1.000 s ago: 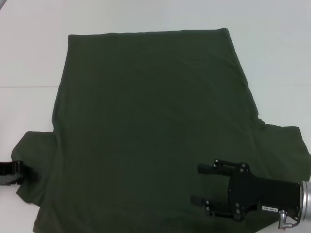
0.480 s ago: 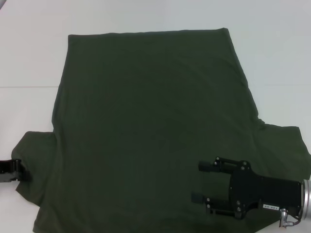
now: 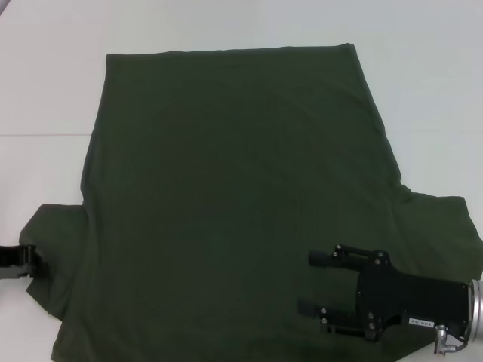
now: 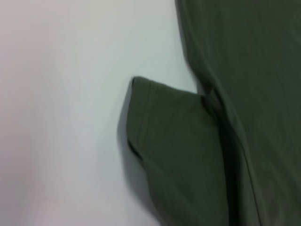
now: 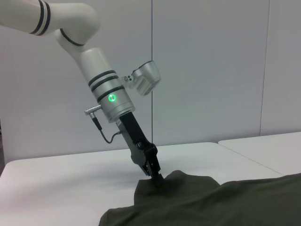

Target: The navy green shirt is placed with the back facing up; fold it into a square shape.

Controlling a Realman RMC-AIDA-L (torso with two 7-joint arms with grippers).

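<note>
Navy green shirt (image 3: 234,204) flat under open right claw (image 3: 308,283); left claw (image 3: 29,260) at sleeve

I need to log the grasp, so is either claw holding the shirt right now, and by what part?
The left claw pinches the navy green shirt at the outer edge of its left sleeve. The right claw is open above the shirt, holding nothing.

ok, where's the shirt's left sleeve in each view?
Head: left sleeve at the lower left edge, left gripper at its hem.
Left wrist: the flap in mid-frame, beside the shirt body.
Right wrist: the raised fold under the left gripper.
Shared landmark: white table.
</note>
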